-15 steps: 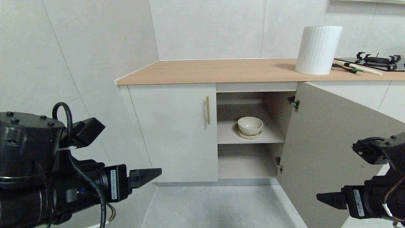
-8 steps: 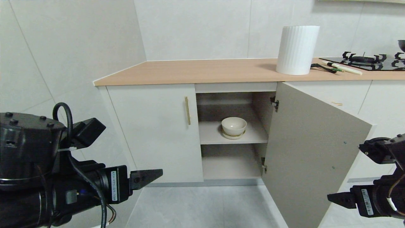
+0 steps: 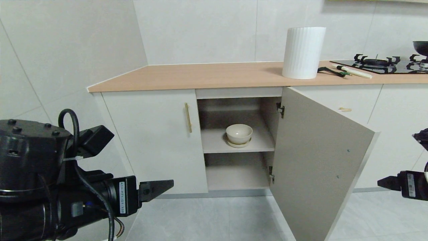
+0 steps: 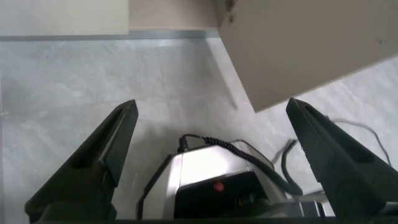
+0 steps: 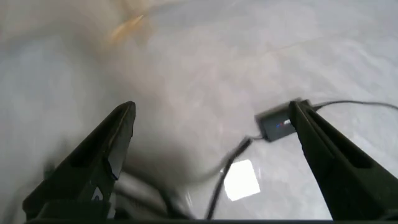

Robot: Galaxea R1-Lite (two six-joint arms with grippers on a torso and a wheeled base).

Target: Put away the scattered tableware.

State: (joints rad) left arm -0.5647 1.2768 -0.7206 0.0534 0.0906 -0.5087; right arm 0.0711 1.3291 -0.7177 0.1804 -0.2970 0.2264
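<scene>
Left gripper (image 4: 211, 106): jaws spread wide apart.
Fingers (image 4: 99, 162): dark, tapered, tips toward the cabinet base.
Floor (image 4: 112, 68): pale grey tile, below the gripper.
Cabinet door (image 4: 298, 50): swung open, lower corner over the floor.
Plinth (image 4: 93, 31): grey strip between the floor and the white cabinet front (image 4: 62, 9).

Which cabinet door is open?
The middle door, swung outward off the shelves holding the bowl; the left door with the gold handle and the fronts farther right are shut.
</scene>
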